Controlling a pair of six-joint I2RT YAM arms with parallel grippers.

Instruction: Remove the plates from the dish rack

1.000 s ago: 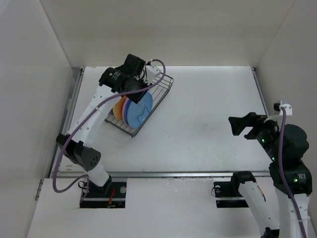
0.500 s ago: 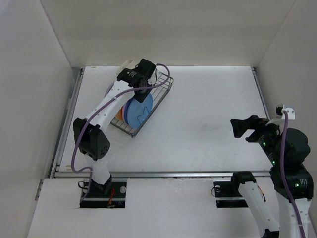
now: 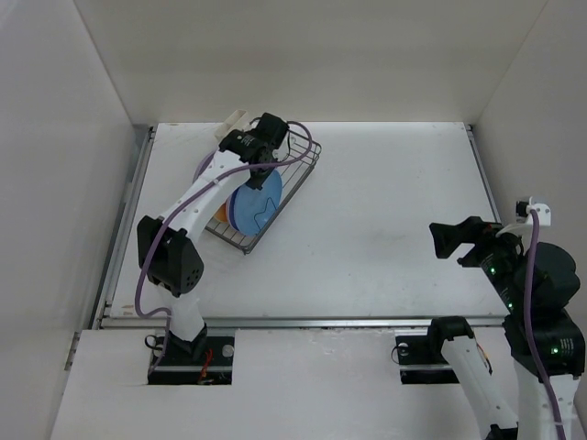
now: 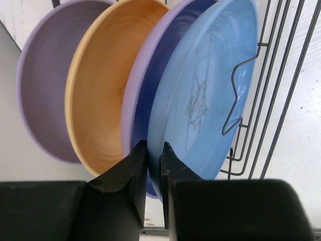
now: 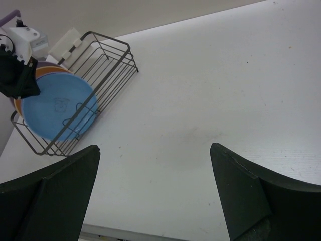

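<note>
The dark wire dish rack [image 3: 295, 176] [image 5: 108, 55] stands at the table's back left with several plates upright in it. In the left wrist view they stand in a row: a light blue plate [image 4: 205, 85], a lavender plate with dark blue inside [image 4: 145, 100], a tan plate [image 4: 103, 90] and a purple plate [image 4: 47, 75]. My left gripper [image 4: 154, 150] [image 3: 260, 165] is shut on the rim of the light blue plate [image 3: 259, 199] [image 5: 55, 108]. My right gripper [image 5: 155, 150] [image 3: 449, 240] hangs open over the bare table at the right, far from the rack.
A cream plastic piece [image 5: 65, 44] sits at the rack's far corner. White walls close in the table on three sides. The left arm's purple cable [image 3: 298, 128] loops over the rack.
The left arm has swung over the rack and lowered onto the plates, and its jaws have closed on the light blue plate's rim. The right arm has drifted slightly down in the top view.
</note>
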